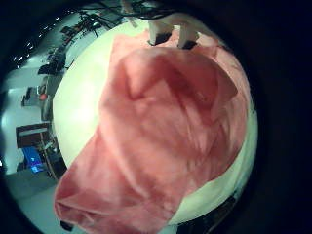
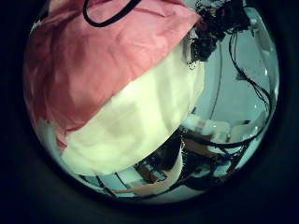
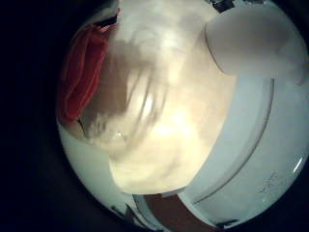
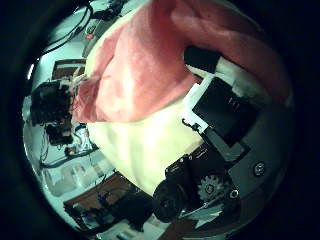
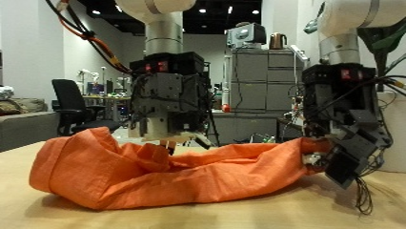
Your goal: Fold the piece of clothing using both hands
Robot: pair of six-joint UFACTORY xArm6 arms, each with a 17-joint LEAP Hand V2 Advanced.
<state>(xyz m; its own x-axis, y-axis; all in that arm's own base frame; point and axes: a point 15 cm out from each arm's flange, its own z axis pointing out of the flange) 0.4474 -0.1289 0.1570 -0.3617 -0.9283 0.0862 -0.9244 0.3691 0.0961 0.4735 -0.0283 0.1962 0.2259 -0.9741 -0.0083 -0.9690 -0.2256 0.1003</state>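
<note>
A: Where's the crumpled orange cloth garment [image 5: 191, 167]?
B: Lying in a long rumpled heap across the pale wooden table [image 5: 26, 205], running from nine o'clock to three o'clock.
A: And the hands?
B: The left hand [image 5: 172, 141] hangs over the heap's back edge, around twelve o'clock; whether it grips, I cannot tell. The right hand [image 5: 340, 153] has its fingers curled on the cloth's three-o'clock end.
A: Progress?
B: No neat fold shows; I'd judge most folding remains.
</note>
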